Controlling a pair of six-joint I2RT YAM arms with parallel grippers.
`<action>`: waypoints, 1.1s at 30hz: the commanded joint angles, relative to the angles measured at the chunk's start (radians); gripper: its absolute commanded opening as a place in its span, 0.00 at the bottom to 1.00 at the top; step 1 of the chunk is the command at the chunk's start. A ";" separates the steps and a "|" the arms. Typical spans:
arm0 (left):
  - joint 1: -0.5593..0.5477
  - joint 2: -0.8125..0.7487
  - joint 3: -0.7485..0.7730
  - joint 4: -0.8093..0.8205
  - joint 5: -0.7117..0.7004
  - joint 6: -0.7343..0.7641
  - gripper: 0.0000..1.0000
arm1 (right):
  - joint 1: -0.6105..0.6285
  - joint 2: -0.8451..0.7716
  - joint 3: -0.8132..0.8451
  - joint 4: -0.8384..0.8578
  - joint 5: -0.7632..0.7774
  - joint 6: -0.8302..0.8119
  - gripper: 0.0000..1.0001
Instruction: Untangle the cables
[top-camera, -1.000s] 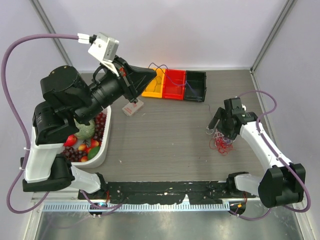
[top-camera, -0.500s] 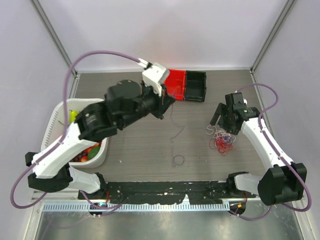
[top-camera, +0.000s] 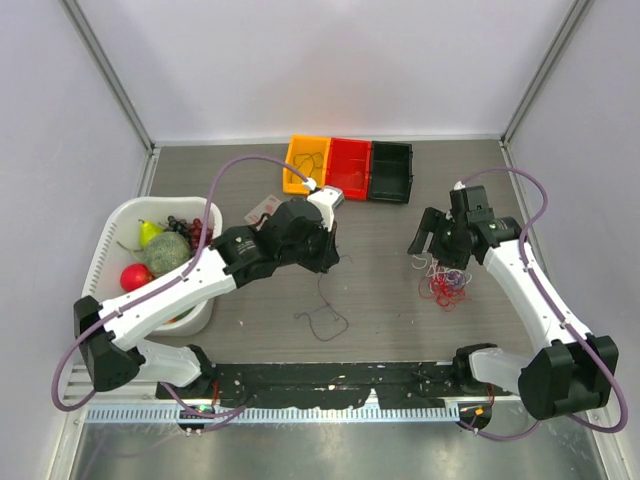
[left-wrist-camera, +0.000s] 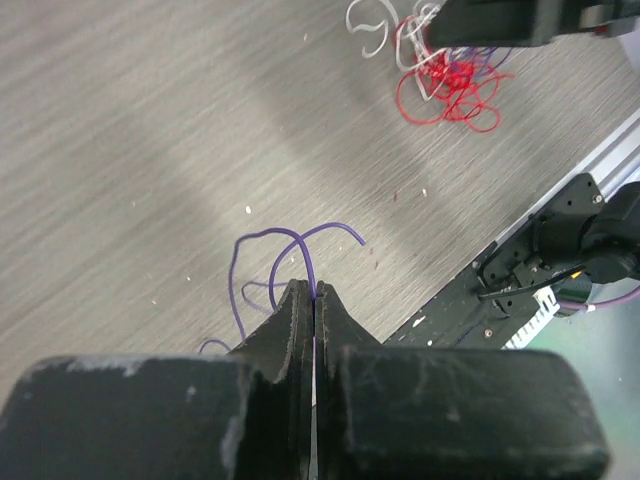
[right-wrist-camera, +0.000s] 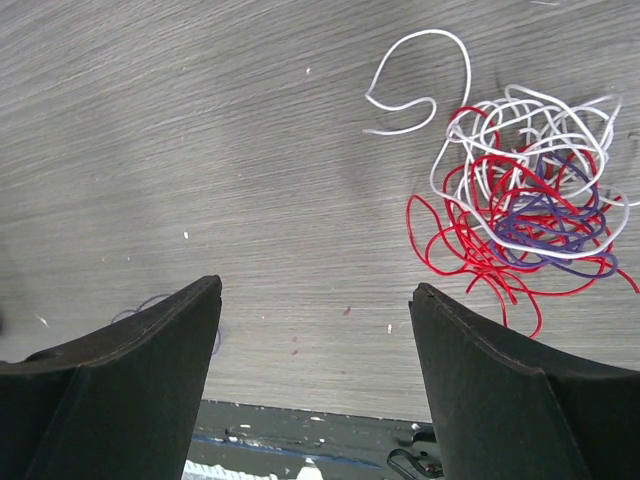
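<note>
1. The left gripper is clamped shut on a purple wire, whose slack lies looped on the table.
2. The right gripper, fingers spread wide, hangs just beside the tangle of red, white and purple cables.

Tangle of red, white and purple wires: loose loops, flat on counter, right side. Separate purple wire: pinched in left hand, tail coiled on counter.
</note>
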 joint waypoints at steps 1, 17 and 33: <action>0.058 0.030 -0.067 0.079 0.136 -0.095 0.00 | 0.022 -0.033 0.048 0.008 -0.044 -0.026 0.81; 0.086 0.229 -0.173 0.061 0.437 -0.084 0.13 | 0.315 0.083 0.044 0.126 -0.016 0.086 0.81; 0.087 0.227 -0.153 -0.086 0.267 -0.066 0.79 | 0.369 0.123 0.025 0.143 -0.005 0.201 0.81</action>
